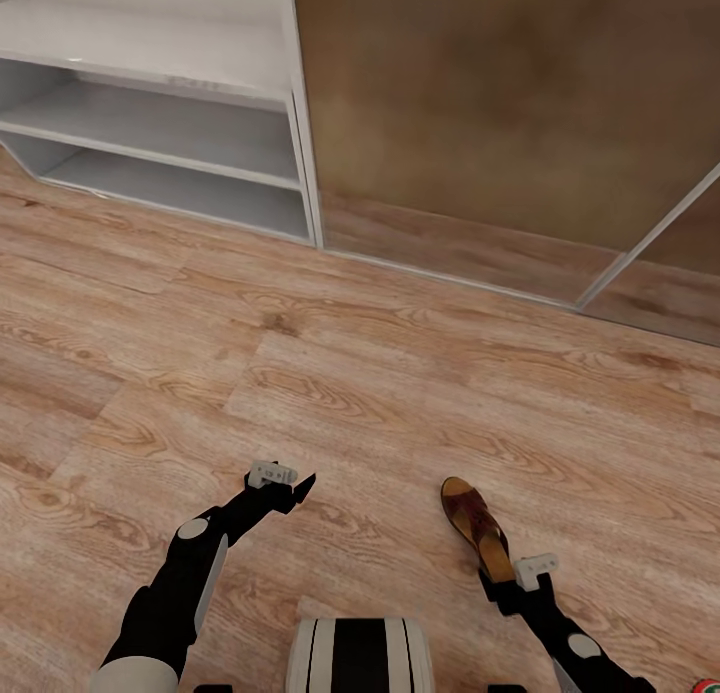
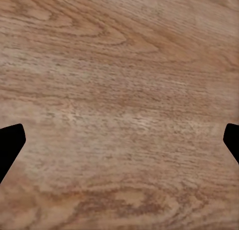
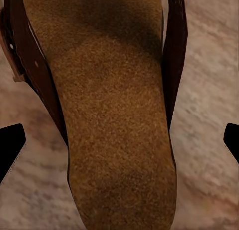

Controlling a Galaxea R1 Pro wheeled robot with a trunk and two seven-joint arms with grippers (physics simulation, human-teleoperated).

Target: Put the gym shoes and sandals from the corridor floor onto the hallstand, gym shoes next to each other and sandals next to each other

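One sandal (image 1: 477, 525) lies flat on the corridor floor (image 1: 400, 373), well away from the hallstand (image 1: 160, 123), which stands against the wall at the far side of the planks with its two low shelves bare. The sandal's brown strap crosses its tan footbed, and its heel end points back toward the robot.

The right hand (image 1: 500, 577) sits just over that heel end. In the right wrist view the sandal (image 3: 107, 120) lies between the two dark fingertips (image 3: 10, 145), which stand wide apart at the edges of the picture and touch neither side of it (so the hand is open and grips nothing).

The left hand (image 1: 296, 492) hangs over bare floor beside the sandal, on the hallstand's side of it. Its fingertips (image 2: 11, 143) are likewise spread wide over the wood grain (image 2: 119, 90), holding nothing.
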